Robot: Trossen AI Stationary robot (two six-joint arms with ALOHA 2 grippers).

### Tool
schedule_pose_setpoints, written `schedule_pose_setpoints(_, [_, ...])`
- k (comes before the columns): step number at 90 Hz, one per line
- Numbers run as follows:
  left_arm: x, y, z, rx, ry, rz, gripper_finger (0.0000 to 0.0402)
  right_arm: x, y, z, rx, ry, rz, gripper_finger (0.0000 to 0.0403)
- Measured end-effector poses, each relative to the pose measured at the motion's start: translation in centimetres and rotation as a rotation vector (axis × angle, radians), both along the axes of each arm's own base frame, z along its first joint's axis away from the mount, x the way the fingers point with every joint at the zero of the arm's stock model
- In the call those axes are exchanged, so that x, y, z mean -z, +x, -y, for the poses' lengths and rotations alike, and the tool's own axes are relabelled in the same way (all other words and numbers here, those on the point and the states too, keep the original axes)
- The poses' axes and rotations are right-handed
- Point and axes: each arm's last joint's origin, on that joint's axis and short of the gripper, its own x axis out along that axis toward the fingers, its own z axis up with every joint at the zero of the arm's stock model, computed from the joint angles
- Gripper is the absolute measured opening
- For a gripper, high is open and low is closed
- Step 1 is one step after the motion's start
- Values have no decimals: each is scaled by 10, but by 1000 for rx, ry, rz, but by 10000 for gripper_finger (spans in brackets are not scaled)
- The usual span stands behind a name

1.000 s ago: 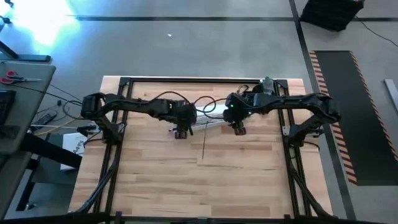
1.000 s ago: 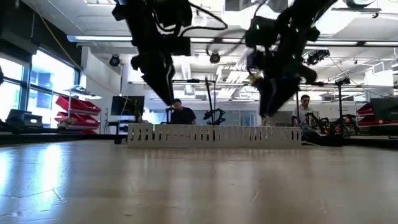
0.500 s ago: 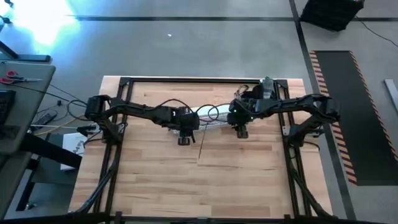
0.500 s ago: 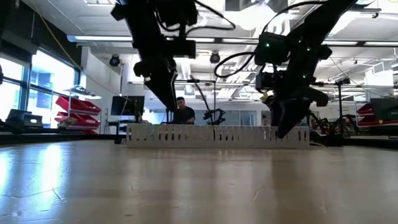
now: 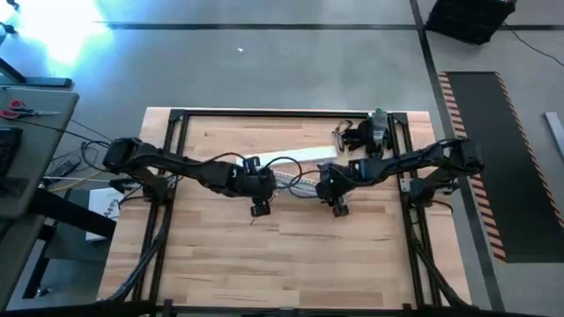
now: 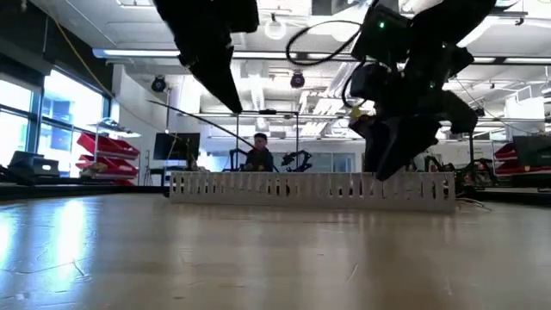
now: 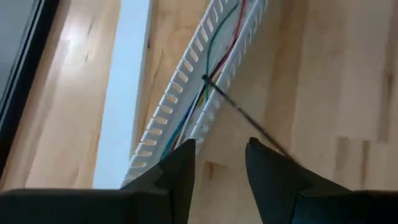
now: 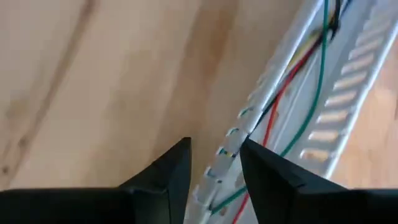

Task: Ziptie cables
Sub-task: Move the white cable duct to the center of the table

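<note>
Legible text, labels, brands, numbers, signs: none. No readable marking on any item in the high, low or either wrist view at this moment.

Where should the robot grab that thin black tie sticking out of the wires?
Probably the zip tie's free tail sticking up in the air above the wood, coming from above. It is cinched around the cables inside the slotted channel, whose walls crowd that end.

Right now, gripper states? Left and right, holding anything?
Left gripper: open, holding nothing, beside the slotted channel.
Right gripper: open, holding nothing; channel wall sits between its fingers, cables just beyond.
</note>
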Motion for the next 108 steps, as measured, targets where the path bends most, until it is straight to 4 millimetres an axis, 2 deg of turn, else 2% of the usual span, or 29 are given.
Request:
schedule_pose_setpoints(19, [1,-1,5,20,-47,-7,121,-33,19,-9,-58,25,97,143])
schedule_pose_setpoints(33, [16,-2,-12,50,19,-89,121,-47,25,1,-58,29,114,190])
schedule_pose_setpoints(49, [46,-9,-45,57,53,-146,121,-50,14,10,-2,72,40,229])
schedule_pose_setpoints(61, [63,-15,-67,64,8,-140,121,-54,0,10,38,98,33,234])
schedule_pose_setpoints(73, [78,-19,-77,112,-93,-105,121,-60,-14,9,71,123,51,234])
schedule_pose_setpoints(89, [88,-30,-74,68,-169,-170,105,-61,-30,8,121,155,67,234])
schedule_pose_setpoints(108, [93,-44,-46,37,-220,-327,25,-45,-45,2,173,202,70,234])
